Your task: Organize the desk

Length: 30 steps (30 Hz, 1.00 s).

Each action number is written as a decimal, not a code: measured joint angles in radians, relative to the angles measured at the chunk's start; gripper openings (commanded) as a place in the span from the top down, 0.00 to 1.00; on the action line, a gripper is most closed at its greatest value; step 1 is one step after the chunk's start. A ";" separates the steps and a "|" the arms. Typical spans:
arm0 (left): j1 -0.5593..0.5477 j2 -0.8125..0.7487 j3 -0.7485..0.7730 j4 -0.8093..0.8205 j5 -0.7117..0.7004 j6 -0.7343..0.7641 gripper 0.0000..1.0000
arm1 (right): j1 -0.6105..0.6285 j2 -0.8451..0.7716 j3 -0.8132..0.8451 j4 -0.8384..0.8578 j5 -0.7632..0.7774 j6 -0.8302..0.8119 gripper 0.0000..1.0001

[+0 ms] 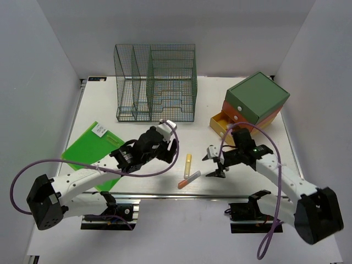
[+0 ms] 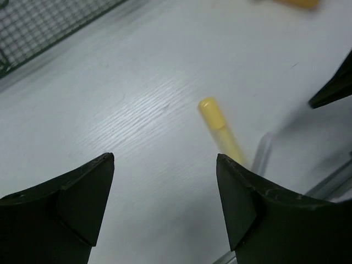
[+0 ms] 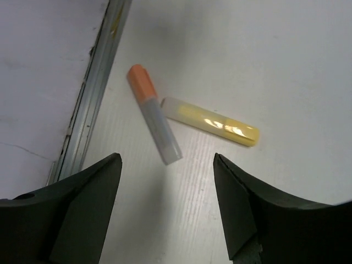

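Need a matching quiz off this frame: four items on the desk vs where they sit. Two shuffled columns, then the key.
Things:
1. rack
2. drawer box
3. folder
4. yellow marker

Places on the desk:
a. far right, yellow drawer pulled out
b. centre, close to the near edge
c. far side, standing upright
d. left side, lying flat

Pairs: 1-c, 2-a, 3-d, 4-b
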 measured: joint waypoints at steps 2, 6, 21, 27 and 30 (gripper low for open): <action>0.000 -0.016 -0.049 -0.024 -0.031 0.023 0.15 | 0.068 0.060 0.013 -0.011 0.045 -0.012 0.26; 0.000 -0.062 -0.087 -0.070 -0.087 0.050 0.15 | 0.155 0.137 0.033 -0.010 0.134 -0.021 0.26; 0.000 -0.316 -0.089 -0.078 -0.311 0.049 0.15 | 0.322 0.378 0.143 0.043 0.378 0.034 0.39; 0.000 -0.332 -0.093 -0.081 -0.320 0.045 0.15 | 0.367 0.462 0.183 0.045 0.423 0.048 0.44; 0.000 -0.333 -0.093 -0.082 -0.320 0.045 0.15 | 0.385 0.476 0.182 0.045 0.444 0.049 0.46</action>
